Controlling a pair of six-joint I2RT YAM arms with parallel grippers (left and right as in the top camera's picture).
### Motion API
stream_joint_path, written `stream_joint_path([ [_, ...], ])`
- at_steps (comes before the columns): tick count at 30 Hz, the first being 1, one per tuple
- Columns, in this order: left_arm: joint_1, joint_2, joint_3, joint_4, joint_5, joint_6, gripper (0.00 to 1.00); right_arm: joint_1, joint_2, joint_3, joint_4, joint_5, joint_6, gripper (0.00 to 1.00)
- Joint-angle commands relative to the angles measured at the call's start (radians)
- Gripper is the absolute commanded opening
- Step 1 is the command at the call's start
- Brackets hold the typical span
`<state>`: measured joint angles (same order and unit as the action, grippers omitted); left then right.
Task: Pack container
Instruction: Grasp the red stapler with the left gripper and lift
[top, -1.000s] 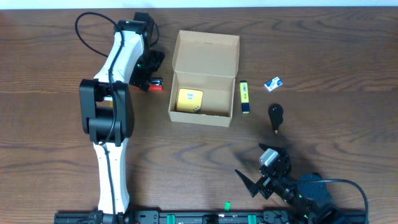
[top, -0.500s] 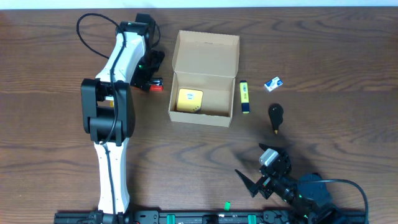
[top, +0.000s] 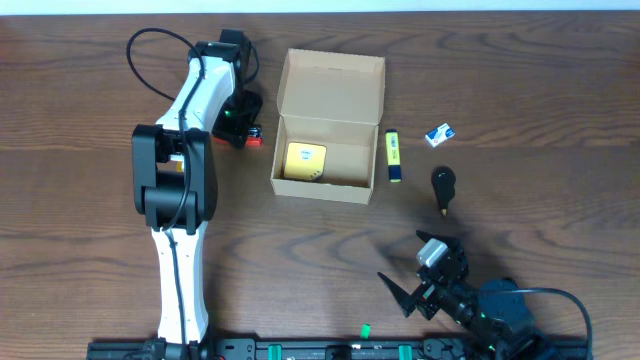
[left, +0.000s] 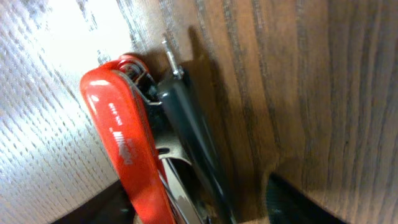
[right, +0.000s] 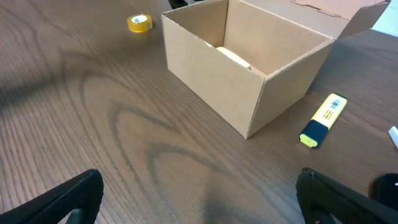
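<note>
The container, a tan cardboard box (top: 322, 190) with its flap lid open, stands mid-table and holds a yellow square pad (top: 304, 160); it also shows in the right wrist view (right: 211, 74). My left gripper (top: 240, 120) is low over a red and black stapler (top: 256, 138) just left of the box. In the left wrist view the stapler (left: 118, 130) lies between my spread fingers (left: 193, 208), with bare wood between it and the right finger. My right gripper (top: 420, 277) is open and empty near the front edge, its fingers (right: 199, 199) wide apart.
A yellow highlighter (top: 394, 157) lies right of the box, also in the right wrist view (right: 323, 118). A small blue-and-white item (top: 440, 134) and a black object (top: 443, 187) lie further right. A yellow tape roll (right: 139, 23) sits left of the box.
My left gripper has shifted a little toward the front edge and down over the stapler, covering more of it. The right arm has not moved.
</note>
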<state>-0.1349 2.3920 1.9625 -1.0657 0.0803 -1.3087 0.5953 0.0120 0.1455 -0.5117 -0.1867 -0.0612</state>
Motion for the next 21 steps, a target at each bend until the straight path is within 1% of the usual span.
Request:
stream_joint_path([
  [1, -0.004, 0.025, -0.013, -0.004, -0.009, -0.005, 0.52, 0.008, -0.007, -0.004, -0.001, -0.004, 0.012, 0.99],
  [7, -0.004, 0.025, -0.013, -0.010, -0.013, -0.003, 0.34, 0.008, -0.007, -0.004, -0.001, -0.004, 0.012, 0.99],
  [8, -0.004, 0.025, -0.013, -0.012, -0.013, 0.001, 0.26, 0.008, -0.007, -0.004, -0.001, -0.004, 0.012, 0.99],
  [12, -0.004, 0.025, -0.013, -0.020, -0.012, 0.003, 0.06, 0.008, -0.007, -0.004, -0.001, -0.004, 0.012, 0.99],
  [18, -0.004, 0.023, -0.013, -0.034, -0.009, 0.006, 0.06, 0.008, -0.007, -0.004, -0.001, -0.004, 0.012, 0.99],
  [21, -0.003, 0.012, -0.009, -0.038, -0.010, 0.055, 0.06, 0.008, -0.007, -0.004, -0.001, -0.004, 0.012, 0.99],
])
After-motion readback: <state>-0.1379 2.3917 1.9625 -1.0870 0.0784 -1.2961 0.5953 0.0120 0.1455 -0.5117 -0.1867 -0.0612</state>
